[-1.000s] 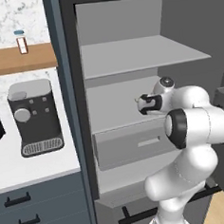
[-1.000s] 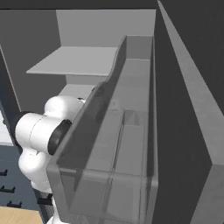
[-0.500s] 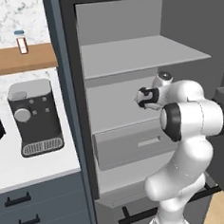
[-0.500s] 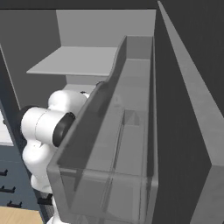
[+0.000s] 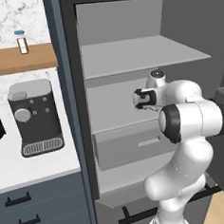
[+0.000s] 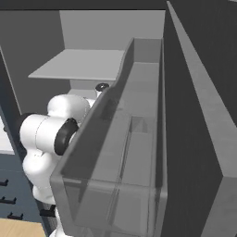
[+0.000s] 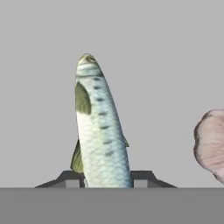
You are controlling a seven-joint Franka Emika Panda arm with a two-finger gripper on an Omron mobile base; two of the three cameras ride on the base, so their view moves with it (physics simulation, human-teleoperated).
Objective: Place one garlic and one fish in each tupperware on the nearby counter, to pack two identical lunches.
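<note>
1. Where the left base view looks into the open grey cabinet, the white arm rises from the lower right, elbow bent at mid height, forearm reaching left and inward. The hand's dark end sits just above the grey drawer, under the top shelf. Fingers and any held thing can't be made out here (too small). Left of the cabinet, the white marble counter carries a dark coffee machine; a small bottle stands on the wooden shelf above.

2. Right base view: a translucent grey bin wall runs across the middle, blocking most of the arm. White shoulder and elbow links show at left, below the grey shelf. The hand is hidden behind the bin wall.

3. Hand view: the slim silvery-green fish stands lengthwise up the frame, its near end sitting right between the two dark fingertips. The gripper is closed nearly all the way onto the fish, pads touching both flanks (narrow grip). A pinkish-white garlic lies at the right edge, apart from the fish and the fingers, cut off by the frame. Both rest against a plain grey surface.
</note>
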